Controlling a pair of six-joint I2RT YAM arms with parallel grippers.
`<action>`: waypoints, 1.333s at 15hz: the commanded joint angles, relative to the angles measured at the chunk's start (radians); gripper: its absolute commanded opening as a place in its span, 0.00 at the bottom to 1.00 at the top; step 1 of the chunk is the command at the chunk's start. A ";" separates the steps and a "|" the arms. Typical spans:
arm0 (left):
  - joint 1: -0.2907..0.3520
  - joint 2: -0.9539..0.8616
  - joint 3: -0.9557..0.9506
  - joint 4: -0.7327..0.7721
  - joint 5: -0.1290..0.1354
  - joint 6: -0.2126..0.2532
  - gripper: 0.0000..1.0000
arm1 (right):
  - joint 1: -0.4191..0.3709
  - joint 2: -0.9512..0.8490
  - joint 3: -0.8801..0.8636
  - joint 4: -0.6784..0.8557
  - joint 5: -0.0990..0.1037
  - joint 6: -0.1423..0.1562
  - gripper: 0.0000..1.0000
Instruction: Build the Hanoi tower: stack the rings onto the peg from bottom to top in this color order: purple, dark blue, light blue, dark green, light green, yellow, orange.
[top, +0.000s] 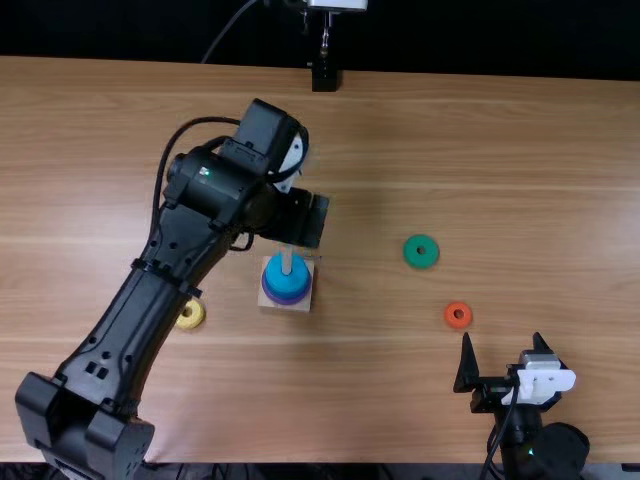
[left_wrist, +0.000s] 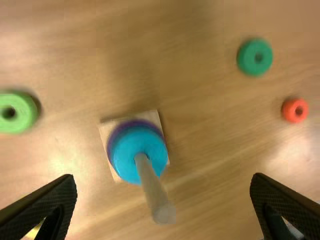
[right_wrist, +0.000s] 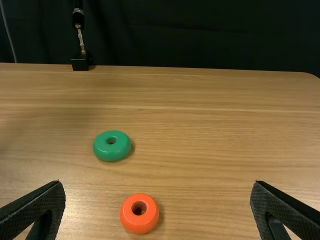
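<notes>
Left gripper (left_wrist: 163, 177) is open over the peg (left_wrist: 150, 185), right gripper (top: 502, 342) open too, so rise straight before grabbing that dark green ring (left_wrist: 247, 58).

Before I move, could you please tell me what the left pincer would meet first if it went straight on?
The left pincer would most likely meet the peg first, between its open fingers, though depth is unclear.

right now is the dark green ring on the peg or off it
Off: the dark green ring lies flat on the table, apart from the peg, where the light blue ring is topmost.
</notes>
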 joint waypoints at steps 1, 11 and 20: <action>0.045 0.000 0.031 0.028 -0.009 -0.005 1.00 | -0.011 -0.013 -0.062 -0.073 -0.001 -0.004 1.00; 0.328 -0.483 -0.536 0.510 -0.156 0.002 1.00 | -0.011 -0.013 -0.062 -0.073 -0.001 -0.004 1.00; 0.394 -1.116 -1.231 0.853 -0.156 0.177 1.00 | -0.011 -0.013 -0.062 -0.073 -0.001 -0.004 1.00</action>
